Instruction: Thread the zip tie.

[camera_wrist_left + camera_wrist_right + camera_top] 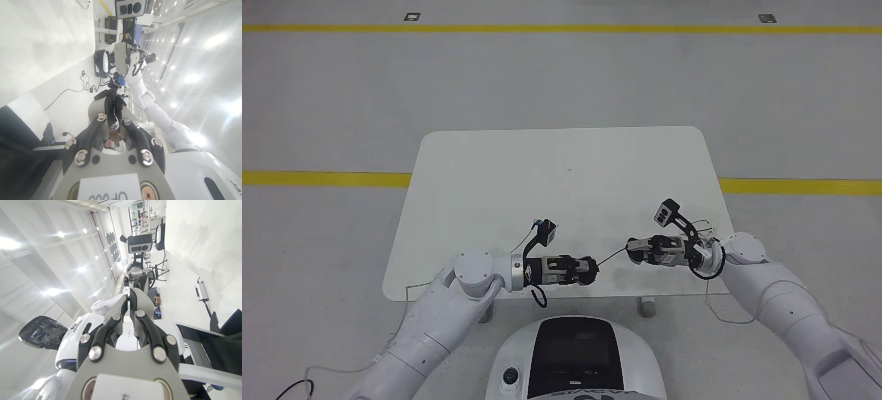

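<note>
Top view: over the near part of the table (542, 180), the left gripper (591, 268) is pinched narrow on one end of the zip tie (612, 256). The tie spans the small gap to the right gripper (632, 249), which appears closed narrow on the other end. Threading well likely needs the tip square to the head, with firm grips and a slow approach so the strap does not buckle.

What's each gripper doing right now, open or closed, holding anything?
Left gripper: closed on the zip tie.
Right gripper: closed, apparently on the zip tie's other end.
</note>
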